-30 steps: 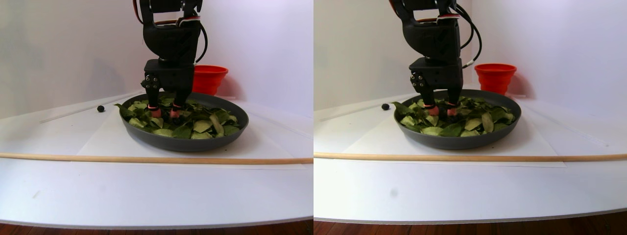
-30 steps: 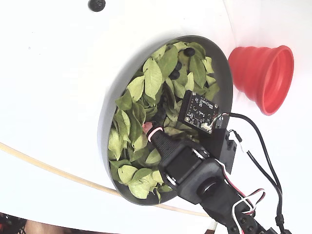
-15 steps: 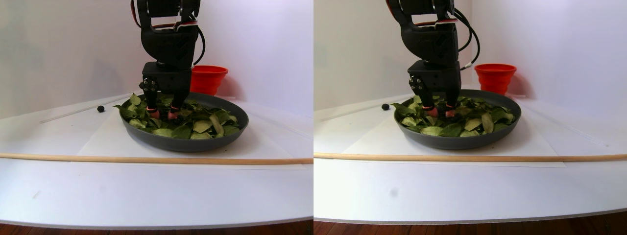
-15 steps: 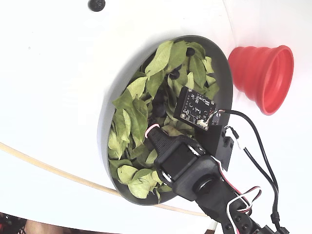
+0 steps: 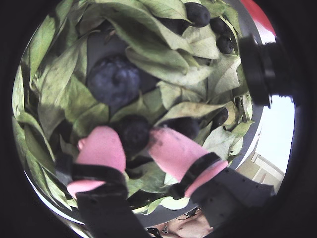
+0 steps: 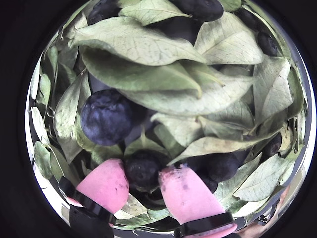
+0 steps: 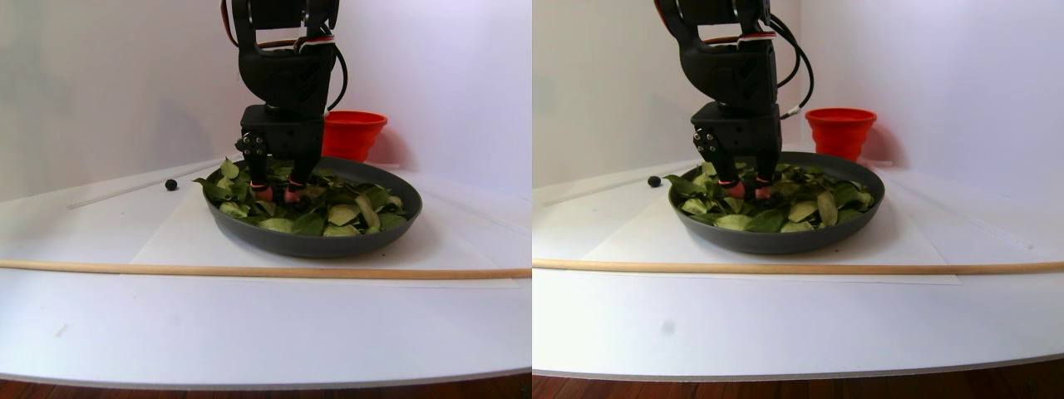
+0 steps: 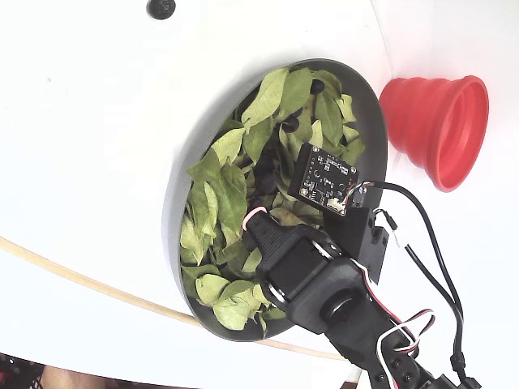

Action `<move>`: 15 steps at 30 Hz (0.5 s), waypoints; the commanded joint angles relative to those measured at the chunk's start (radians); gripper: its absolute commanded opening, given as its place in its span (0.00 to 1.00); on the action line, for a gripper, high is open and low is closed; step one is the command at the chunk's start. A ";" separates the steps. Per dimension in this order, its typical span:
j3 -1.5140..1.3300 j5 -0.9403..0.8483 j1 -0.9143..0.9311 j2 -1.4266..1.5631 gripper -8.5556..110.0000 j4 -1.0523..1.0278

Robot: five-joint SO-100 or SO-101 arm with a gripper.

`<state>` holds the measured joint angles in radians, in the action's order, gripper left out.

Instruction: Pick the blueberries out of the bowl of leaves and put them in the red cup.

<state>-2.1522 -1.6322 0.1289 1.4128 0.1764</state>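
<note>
Gripper (image 6: pixel 142 179) down among the leaves (image 6: pixel 148 74) in the bowl (image 7: pixel 316 243) — its pink fingertips (image 6: pixel 101 183) bracket one blueberry (image 6: pixel 143 170), apparently touching without a firm clamp yet. Larger berry (image 6: pixel 107 116) lies just beyond. Cup (image 8: pixel 438 130) waits beside the bowl — handy for the drop.

Black arm (image 7: pixel 287 75), pink-tipped end effector (image 6: pixel 143 186), red-white-black cables (image 8: pixel 422 267).

The bowl (image 7: pixel 316 241) is dark grey, its leaves (image 6: pixel 148 74) pale and deep green. Blueberries (image 6: pixel 106 116) are blue-black, the jaws pink-tipped, the cup (image 8: pixel 438 130) red, the tabletop (image 7: pixel 249 324) white.
</note>
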 commanded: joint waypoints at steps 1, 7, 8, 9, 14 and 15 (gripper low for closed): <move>-0.003 -0.012 0.009 0.063 0.16 0.009; -0.009 -0.018 0.017 0.110 0.16 -0.015; -0.012 -0.018 0.017 0.120 0.16 -0.018; -0.014 -0.018 0.018 0.129 0.16 -0.021; -0.015 -0.018 0.021 0.172 0.16 -0.052; -0.015 -0.018 0.023 0.178 0.16 -0.057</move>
<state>-2.1660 -1.6460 0.1289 1.4772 0.1335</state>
